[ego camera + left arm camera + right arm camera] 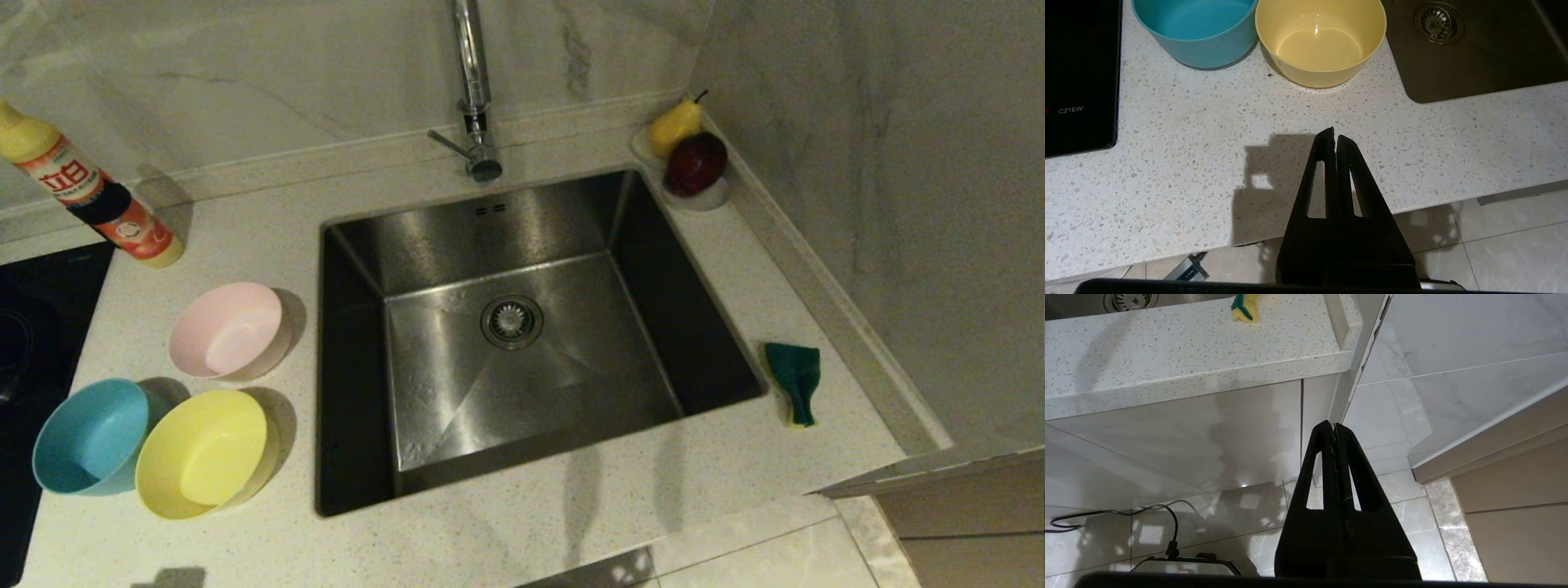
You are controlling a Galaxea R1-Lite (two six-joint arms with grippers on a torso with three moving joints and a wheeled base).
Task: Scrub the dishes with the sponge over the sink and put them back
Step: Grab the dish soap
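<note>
Three bowls stand on the counter left of the sink (702,327): a pink bowl (229,331), a blue bowl (86,437) and a yellow bowl (204,453). The sponge (793,380), green side up and bent, lies on the counter right of the sink. Neither arm shows in the head view. In the left wrist view my left gripper (1335,136) is shut and empty above the counter's front edge, short of the yellow bowl (1321,41) and blue bowl (1196,30). My right gripper (1333,428) is shut and empty, low in front of the cabinet, below the sponge (1244,308).
A tall chrome tap (473,90) rises behind the sink. A dish-soap bottle (90,192) stands at the back left, beside a black hob (41,327). A white saucer (710,200) with a pear and a dark red fruit sits in the back right corner by the wall.
</note>
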